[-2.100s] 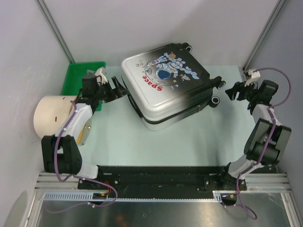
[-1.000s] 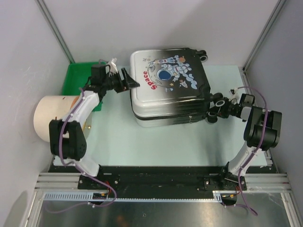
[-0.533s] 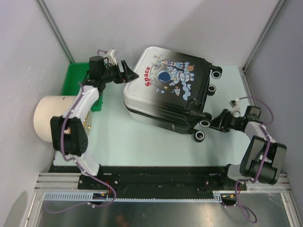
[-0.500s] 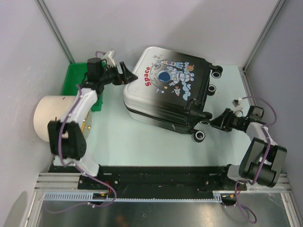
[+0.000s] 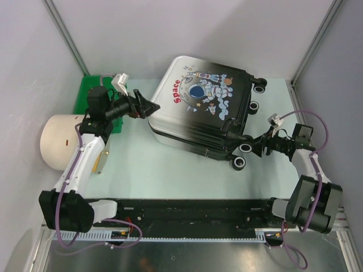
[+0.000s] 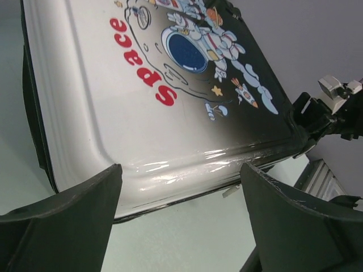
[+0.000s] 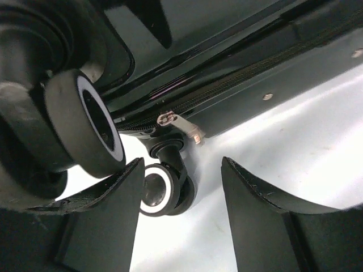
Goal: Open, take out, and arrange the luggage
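The luggage (image 5: 198, 107), a closed hard-shell suitcase fading from black to white with an astronaut and red "Space" print, lies flat and turned askew on the table. Its black wheels (image 5: 245, 148) point to the right. My left gripper (image 5: 148, 107) is open beside the white left corner, not touching it. In the left wrist view the white shell (image 6: 142, 113) fills the space beyond the gripper (image 6: 180, 175). My right gripper (image 5: 256, 148) is open at the wheel end. In the right wrist view a small wheel (image 7: 161, 190) and a zip pull (image 7: 182, 127) sit just ahead of the gripper (image 7: 181, 165).
A green tray (image 5: 91, 93) stands at the back left, with a large cream cylinder (image 5: 59, 141) in front of it beside my left arm. Grey walls and metal posts close in the back and sides. The pale green table (image 5: 170, 170) shows in front of the suitcase.
The suitcase swung round a second ago and has lain still since. My left gripper has drawn back and up from the white corner. My right gripper is opening at the wheels.
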